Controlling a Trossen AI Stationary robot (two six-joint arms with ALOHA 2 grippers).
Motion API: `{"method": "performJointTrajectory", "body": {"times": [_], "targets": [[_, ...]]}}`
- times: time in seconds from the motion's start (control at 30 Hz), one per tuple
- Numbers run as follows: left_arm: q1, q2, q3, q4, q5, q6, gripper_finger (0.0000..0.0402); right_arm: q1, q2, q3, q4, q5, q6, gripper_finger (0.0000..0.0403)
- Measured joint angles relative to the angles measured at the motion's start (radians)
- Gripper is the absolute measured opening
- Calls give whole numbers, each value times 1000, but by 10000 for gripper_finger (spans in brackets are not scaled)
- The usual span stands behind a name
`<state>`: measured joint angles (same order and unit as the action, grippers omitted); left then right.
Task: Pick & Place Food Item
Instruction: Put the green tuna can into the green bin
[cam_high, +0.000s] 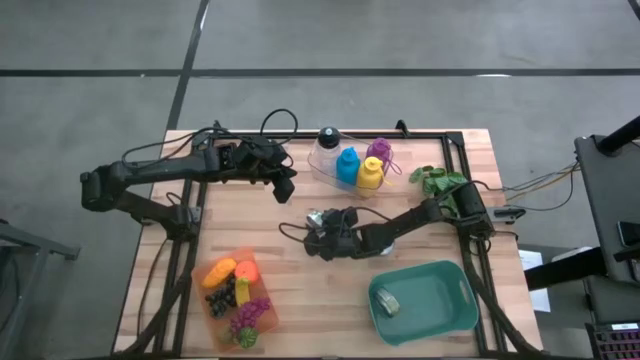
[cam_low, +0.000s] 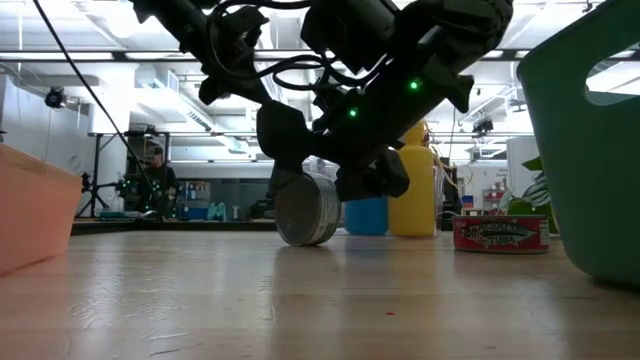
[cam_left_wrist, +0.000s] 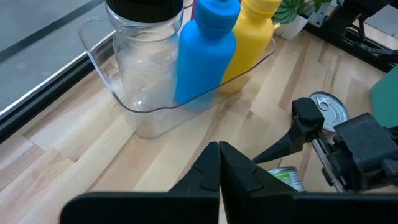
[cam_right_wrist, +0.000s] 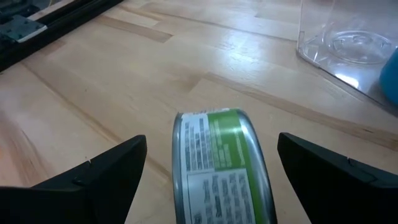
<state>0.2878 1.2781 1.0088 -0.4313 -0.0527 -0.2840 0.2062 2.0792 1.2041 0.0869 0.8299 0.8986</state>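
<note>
A short tin can (cam_right_wrist: 217, 165) with a green label lies on its curved side on the wooden table (cam_high: 300, 300). In the high view the can (cam_high: 317, 218) is near the table's middle. My right gripper (cam_right_wrist: 211, 140) is open and low over the table, with one finger on either side of the can and a gap at each side. In the low view the can (cam_low: 306, 210) shows just under that gripper (cam_low: 340, 185). My left gripper (cam_high: 287, 190) hangs shut above the table, farther back and to the left, holding nothing; its fingers (cam_left_wrist: 219, 165) are together.
A clear tub (cam_high: 345, 170) with a jar, a blue bottle and a yellow bottle stands at the far middle. An orange tray (cam_high: 215, 300) of toy fruit sits near left. A teal bin (cam_high: 440, 310) near right holds another can (cam_high: 388, 301). A flat red tin (cam_low: 500, 233) lies by the bin.
</note>
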Motion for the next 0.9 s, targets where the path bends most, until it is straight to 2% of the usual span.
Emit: {"method": "performJointTrajectory", "body": {"times": [0.17,0.37,0.57,0.67,0.9], "targets": [[0,0,0,0,0,0,1,-6,1,0,1,0,22,358],[0,0,0,2,0,-4,1,-32,2,0,-70,-130,48,358],[0,0,0,4,0,-4,1,-37,2,0,-84,-150,37,354],[0,0,0,4,0,-4,1,-37,2,2,-83,-150,36,328],[0,0,0,4,0,-5,1,-37,2,2,-84,-150,9,226]]}}
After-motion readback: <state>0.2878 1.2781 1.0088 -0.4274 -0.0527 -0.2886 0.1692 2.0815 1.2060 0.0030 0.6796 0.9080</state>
